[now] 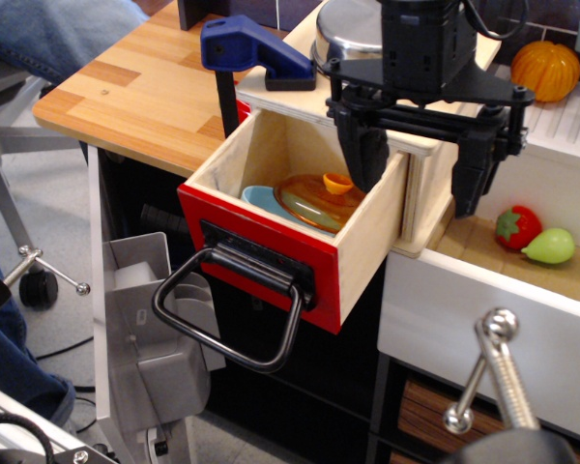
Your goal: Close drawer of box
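While the drawer (300, 227) is seen pulled well out of the box (420, 184), the tool (418, 179) is spread wide, nothing held between its black fingers (362, 150). One finger is seen hanging over the drawer's rear right corner, just beside the side wall; actual contact cannot be told. The other finger is placed outside the box, past its right edge, over the white panel's opening. The red front (261, 266) is faced toward the lower left, and the black loop handle (227, 309) is hung down from it, untouched. Inside the drawer, a blue dish (261, 200) and an orange glass lid (314, 198) are seen. A blue clamp (251, 53) is set on the box top's left edge. A silver pot (348, 34) is stood on the box top behind the tool. A toy strawberry (517, 227) and pear (549, 246) are laid at right.
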You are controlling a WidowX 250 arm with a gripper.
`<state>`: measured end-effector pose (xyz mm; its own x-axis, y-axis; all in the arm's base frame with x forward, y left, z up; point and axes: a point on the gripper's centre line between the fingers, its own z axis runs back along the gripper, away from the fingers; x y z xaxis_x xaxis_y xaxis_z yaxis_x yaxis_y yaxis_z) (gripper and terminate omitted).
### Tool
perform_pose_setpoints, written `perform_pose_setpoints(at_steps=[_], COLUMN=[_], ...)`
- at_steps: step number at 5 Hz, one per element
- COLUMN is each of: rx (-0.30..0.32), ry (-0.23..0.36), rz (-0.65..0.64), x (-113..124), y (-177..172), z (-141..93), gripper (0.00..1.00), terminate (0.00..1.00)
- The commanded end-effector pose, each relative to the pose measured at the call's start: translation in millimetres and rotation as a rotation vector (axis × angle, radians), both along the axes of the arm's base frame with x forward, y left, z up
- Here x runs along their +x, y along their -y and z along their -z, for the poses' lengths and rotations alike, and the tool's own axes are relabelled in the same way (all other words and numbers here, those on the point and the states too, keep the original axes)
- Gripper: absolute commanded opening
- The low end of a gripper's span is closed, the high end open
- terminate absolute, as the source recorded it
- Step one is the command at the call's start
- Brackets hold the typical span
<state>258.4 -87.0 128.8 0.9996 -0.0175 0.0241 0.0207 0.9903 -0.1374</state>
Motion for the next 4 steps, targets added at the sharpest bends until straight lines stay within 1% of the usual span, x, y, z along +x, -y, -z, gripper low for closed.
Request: perform_pose_setpoints(at_steps=[1,2,3,4], rx=[0.0,0.0,-0.015,0.004], ry=[0.0,-0.019,-0.02,-0.014], rz=[0.0,0.024,0.068,0.097], x=[0,-5,-26,-46], y=[0,-21,-41,-60], z=[0,-2,-8,3], gripper=[1.0,1.0,1.0,1.0], terminate=[0.0,0.0,0.0,0.0])
